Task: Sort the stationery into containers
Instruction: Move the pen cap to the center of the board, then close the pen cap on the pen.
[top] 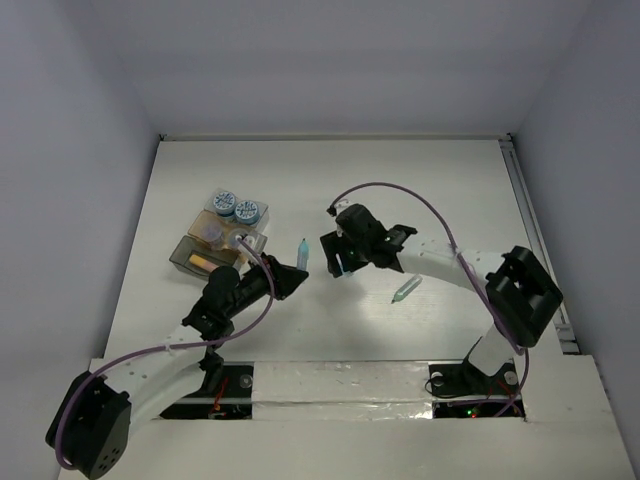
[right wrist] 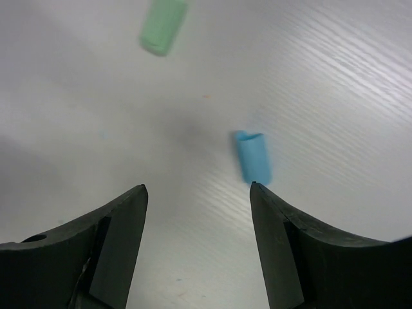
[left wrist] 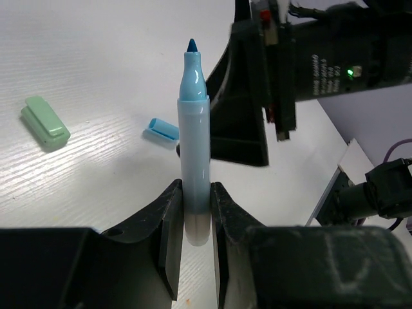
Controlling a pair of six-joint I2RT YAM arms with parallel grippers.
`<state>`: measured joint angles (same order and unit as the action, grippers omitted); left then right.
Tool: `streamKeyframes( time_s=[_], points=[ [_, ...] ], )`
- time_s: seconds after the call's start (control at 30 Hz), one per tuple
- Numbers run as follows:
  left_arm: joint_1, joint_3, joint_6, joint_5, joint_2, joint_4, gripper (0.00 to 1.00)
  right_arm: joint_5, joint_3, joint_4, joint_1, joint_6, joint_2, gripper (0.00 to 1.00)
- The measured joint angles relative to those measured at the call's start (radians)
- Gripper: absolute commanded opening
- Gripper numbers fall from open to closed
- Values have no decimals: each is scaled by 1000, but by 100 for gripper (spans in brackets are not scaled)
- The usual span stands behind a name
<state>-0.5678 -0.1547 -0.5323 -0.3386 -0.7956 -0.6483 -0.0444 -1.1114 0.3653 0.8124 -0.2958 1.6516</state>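
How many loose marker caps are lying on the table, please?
2. A green cap lies at the left of the left wrist view; a blue cap lies just ahead of the right arm's open fingers. Others may be hidden.

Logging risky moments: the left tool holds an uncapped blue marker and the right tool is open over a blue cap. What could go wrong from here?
The left tool grips the blue marker only by its bottom end, so it may tilt or slip if a cap is pushed on. The blue cap lies off-centre, near one finger of the open right tool, which might nudge it away when closing.
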Motion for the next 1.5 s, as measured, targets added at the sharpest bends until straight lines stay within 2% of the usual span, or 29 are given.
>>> streamKeyframes(
  time_s=[0.1,0.17,0.3,0.7,0.97,1.1,1.5],
  points=[
    [0,0,3,9,17,17,0,56,37,-73,42,-50,-35,71],
    [0,0,4,14,32,24,0,98,73,-116,54,-80,-36,76],
    [0,0,5,21,51,26,0,116,123,-156,53,-132,13,79],
    [0,0,5,25,54,28,0,14,130,-214,18,-216,77,81],
    [0,0,5,24,53,28,0,-61,110,-219,-28,-225,97,85],
    [0,0,5,24,50,28,0,-79,87,-223,-37,-224,117,84],
    [0,0,5,24,45,28,0,-115,31,-226,-79,-224,171,71]
  ],
)
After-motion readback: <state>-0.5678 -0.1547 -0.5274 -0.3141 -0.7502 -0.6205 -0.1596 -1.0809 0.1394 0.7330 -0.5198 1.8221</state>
